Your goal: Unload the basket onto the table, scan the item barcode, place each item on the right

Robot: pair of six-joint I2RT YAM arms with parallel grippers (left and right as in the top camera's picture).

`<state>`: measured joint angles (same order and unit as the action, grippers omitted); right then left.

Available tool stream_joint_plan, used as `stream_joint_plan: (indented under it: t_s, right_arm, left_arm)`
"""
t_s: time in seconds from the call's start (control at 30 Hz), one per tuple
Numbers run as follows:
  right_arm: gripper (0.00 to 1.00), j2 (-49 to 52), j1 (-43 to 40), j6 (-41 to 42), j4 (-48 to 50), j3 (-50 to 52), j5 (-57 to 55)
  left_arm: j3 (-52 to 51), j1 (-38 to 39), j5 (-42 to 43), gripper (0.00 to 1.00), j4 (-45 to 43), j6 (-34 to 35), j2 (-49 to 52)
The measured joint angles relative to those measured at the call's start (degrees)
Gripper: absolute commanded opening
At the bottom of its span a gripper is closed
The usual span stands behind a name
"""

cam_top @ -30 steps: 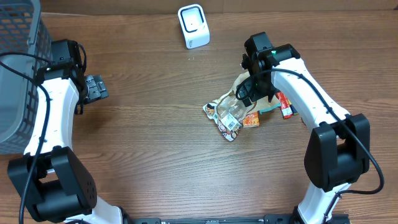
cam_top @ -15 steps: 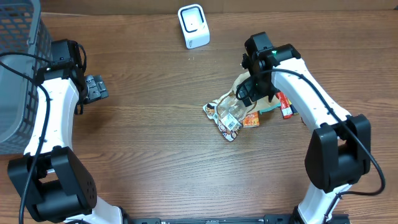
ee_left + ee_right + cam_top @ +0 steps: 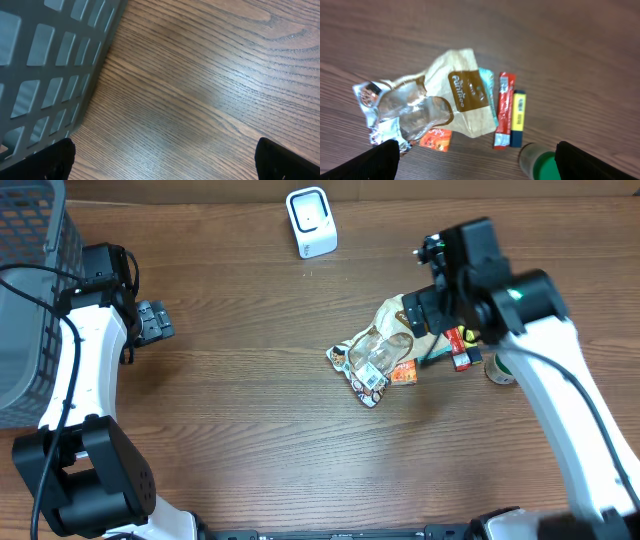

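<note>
Centre of the overhead frame: crinkled clear bag [image 3: 368, 362] flat on the wooden table [image 3: 250, 430], its upper right end tan, orange packet [image 3: 403, 374] at its lower right. Red stick [image 3: 505, 107] and blue-yellow stick [image 3: 518, 117] lie side by side just right of them, green-capped tub [image 3: 498, 370] near them. Right gripper [image 3: 477, 160] above this pile, jaws wide, holding nothing. Left gripper [image 3: 150, 322] mid-left, jaws wide, empty, beside grey basket [image 3: 30, 300]. White scanner [image 3: 311, 222] top centre, well apart from the pile.
</note>
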<state>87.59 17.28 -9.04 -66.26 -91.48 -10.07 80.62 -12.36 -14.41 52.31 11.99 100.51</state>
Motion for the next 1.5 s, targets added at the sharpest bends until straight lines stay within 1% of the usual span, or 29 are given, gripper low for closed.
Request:
stream_joint_plan:
  t_s: [0.33, 0.6, 0.9, 1.07, 1.2, 1.27, 1.37, 1.5]
  right_arm:
    - [1.0, -16.31, 0.0, 0.02, -0.04, 0.0, 0.0]
    - [1.0, -32.44, 0.0, 0.02, -0.11, 0.0, 0.0]
    - [1.0, -43.95, 0.0, -0.02, -1.03, 0.0, 0.0]
    - [1.0, -48.13, 0.0, 0.0, -3.48, -0.02, 1.05]
    - [1.0, -48.3, 0.0, 0.0, -7.82, 0.2, 1.77]
    - [1.0, -48.26, 0.02, 0.0, -7.91, 0.92, 2.1]
    - [1.0, -48.46, 0.0, 0.0, -7.45, 3.41, 2.89]
    - [1.0, -51.19, -0.07, 0.0, -4.7, 10.03, 5.22]
  left_arm:
    - [0.0, 0.0, 0.0, 1.0, 0.02, 0.0, 0.0]
    - [0.0, 0.0, 0.0, 1.0, 0.0, 0.0, 0.0]
    - [0.0, 0.0, 0.0, 1.0, 0.02, 0.0, 0.0]
    - [0.0, 0.0, 0.0, 1.0, 0.0, 0.0, 0.0]
    - [0.0, 0.0, 0.0, 1.0, 0.02, 0.0, 0.0]
    - [0.0, 0.0, 0.0, 1.0, 0.02, 0.0, 0.0]
    - [0.0, 0.0, 0.0, 1.0, 0.0, 0.0, 0.0]
    - [0.0, 0.0, -0.02, 1.0, 0.0, 0.0, 0.0]
